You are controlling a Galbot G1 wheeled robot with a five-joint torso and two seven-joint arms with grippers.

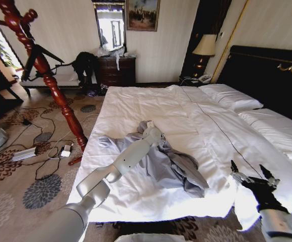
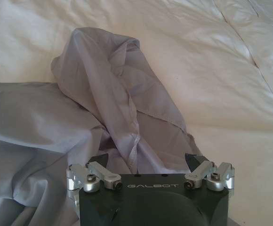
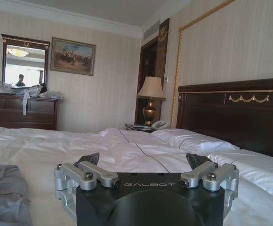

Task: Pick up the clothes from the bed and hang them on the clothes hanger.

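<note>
The clothes are a single grey-lavender shirt lying crumpled on the white sheet of the bed, near the foot end on the robot's left half of the mattress. One part trails toward the left edge of the bed, and the darker folds bunch up toward the near right. In the left wrist view the shirt rises in a wrinkled peak (a seam runs down its middle) just ahead of the left gripper, whose dark fingertips stand spread apart on either side of the cloth with fabric lying between them, not yet pinched. From the head view, the left arm reaches up across the near corner of the bed, and the left gripper sits over the far part of the shirt.

The right gripper hovers above the near right part of the bed, well apart from the shirt, its fingers splayed open and holding nothing. Its wrist camera looks low across the sheets toward the pillow and the dark headboard with gold trim.

Left of the bed a red-brown wooden coat stand leans across the patterned carpet, where cables lie loose. A dark dresser stands against the far wall beneath a mirror, and a lamp sits beside the headboard.
</note>
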